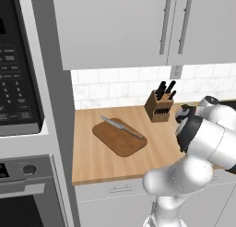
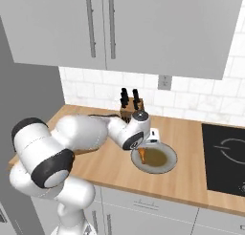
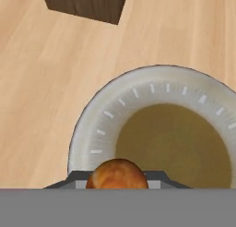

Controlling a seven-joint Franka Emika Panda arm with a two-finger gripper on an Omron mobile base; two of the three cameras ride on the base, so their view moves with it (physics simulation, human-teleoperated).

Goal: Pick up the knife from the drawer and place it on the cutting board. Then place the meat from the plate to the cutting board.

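Gripper [image 2: 142,155], seen from the right base view, hangs over the left rim of the plate [image 2: 165,168] with the orange-brown meat [image 2: 143,156] pinched at its tip; the chunk sits just above the plate's left part. The plate lies on the wooden counter [image 2: 201,181], toward its front edge, with a black cooktop [image 2: 225,157] at the counter's right end. A knife block [image 2: 128,107] with black-handled knives stands at the back, partly behind the arm, below the white tiled wall and an outlet [image 2: 164,82]. Grey wall cabinets [image 2: 143,28] hang above.

From the left base view, the cutting board [image 1: 120,140] lies on the counter's left part, set at a slant, and the knife [image 1: 120,127] rests across its back half, blade toward the back-left, handle toward the right. The knife block [image 1: 160,108] stands behind and to the right of the board, near the back wall. The white arm covers the counter's right part. A microwave [image 1: 16,69] and an oven [image 1: 25,194] fill the tall unit at the left, and a closed drawer [image 1: 117,190] front shows under the counter's front edge.

Through the hand view, the meat [image 3: 117,174] sits between the fingers at the bottom, clamped from both sides, over the pale rim of the plate [image 3: 99,124] beside its darker centre. A corner of the knife block [image 3: 87,4] shows at the top.
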